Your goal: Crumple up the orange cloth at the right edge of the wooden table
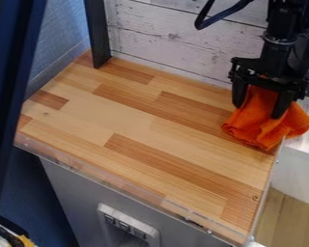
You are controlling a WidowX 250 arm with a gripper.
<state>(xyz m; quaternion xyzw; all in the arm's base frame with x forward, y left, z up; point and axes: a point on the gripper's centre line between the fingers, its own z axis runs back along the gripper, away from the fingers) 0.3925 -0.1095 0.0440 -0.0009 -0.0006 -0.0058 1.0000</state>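
The black gripper (260,110) hangs down at the upper right, over the right edge of the wooden work surface. Its fingers stand wide apart, with a crumpled orange cloth (260,124) between them. The cloth rises in a bunch up toward the gripper's palm and spreads out below the fingertips. Its lower folds lie at the surface's right edge and reach past it on the right. The left finger stands along the cloth's left side, and the right finger is in front of its folds.
The wooden surface (134,120) has a clear plastic strip (112,184) along its front edge. White plank wall (176,38) stands behind it, and a dark post (98,34) rises at the back left. A pale metallic surface (306,130) adjoins at the right. Below the front edge is a switch panel (128,224).
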